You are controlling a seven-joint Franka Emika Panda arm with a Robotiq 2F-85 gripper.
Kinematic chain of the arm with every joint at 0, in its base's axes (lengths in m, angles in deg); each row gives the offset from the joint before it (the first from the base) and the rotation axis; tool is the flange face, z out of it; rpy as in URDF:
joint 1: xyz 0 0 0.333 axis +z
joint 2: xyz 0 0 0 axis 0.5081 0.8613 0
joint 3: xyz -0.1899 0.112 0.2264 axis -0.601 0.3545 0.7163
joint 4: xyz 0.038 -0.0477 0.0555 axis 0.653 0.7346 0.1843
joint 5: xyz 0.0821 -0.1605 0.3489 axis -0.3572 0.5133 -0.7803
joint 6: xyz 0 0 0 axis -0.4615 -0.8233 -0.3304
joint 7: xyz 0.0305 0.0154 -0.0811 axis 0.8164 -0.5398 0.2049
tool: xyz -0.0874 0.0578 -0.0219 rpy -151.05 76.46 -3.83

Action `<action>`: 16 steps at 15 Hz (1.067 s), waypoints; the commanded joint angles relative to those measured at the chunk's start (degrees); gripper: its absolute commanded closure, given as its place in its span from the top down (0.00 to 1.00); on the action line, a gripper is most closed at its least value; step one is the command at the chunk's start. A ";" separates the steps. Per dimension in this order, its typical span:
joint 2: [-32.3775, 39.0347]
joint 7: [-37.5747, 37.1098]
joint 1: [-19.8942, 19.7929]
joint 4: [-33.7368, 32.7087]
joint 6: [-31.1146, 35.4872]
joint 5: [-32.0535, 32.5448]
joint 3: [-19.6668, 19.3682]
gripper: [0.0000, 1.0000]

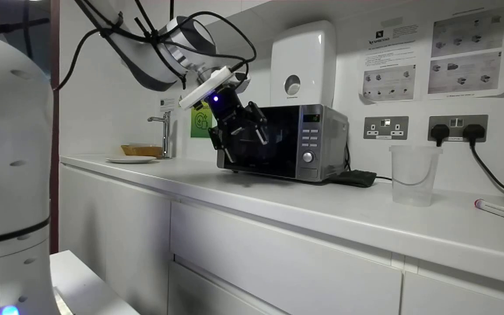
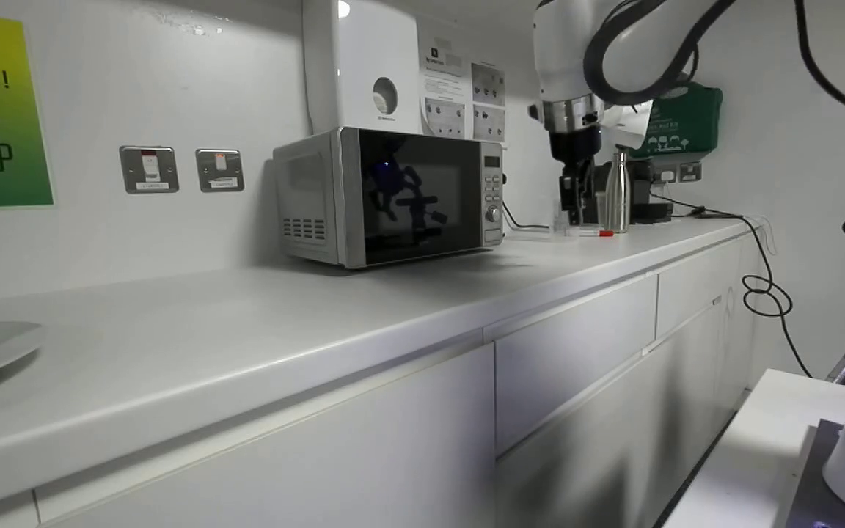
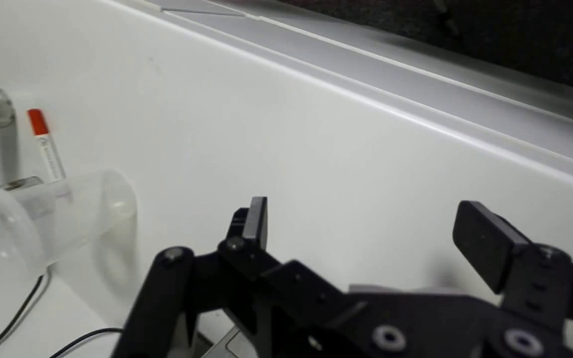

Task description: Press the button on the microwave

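Silver-grey and boxy, the microwave (image 1: 285, 142) stands on the white surface (image 1: 243, 186) near the middle of the frame in both exterior views, its dark glass door (image 1: 274, 151) closed. Down its right end runs the control strip (image 1: 309, 148), with a lit display (image 1: 312, 118) above small buttons (image 1: 309, 138) and a round knob (image 1: 308, 156). My pincer (image 1: 246, 146) hangs above the surface, its 2 fingers (image 3: 483, 243) spread well apart, overlapping the door from that angle; in an exterior view my pincer (image 2: 571, 213) is right of the microwave, with a gap between them in the frame. In the wrist view I see the surface between my fingers, a clear tub (image 3: 67, 214) at middle left and a red-capped marker (image 3: 43, 135) at upper left
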 commanded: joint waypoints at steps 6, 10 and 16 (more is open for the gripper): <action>-1.98 -20.60 -0.28 2.00 -0.17 30.68 2.87 1.00; -2.21 -19.65 4.91 3.50 2.90 28.63 -0.96 1.00; -2.38 -20.92 7.57 4.56 9.27 26.24 -3.46 1.00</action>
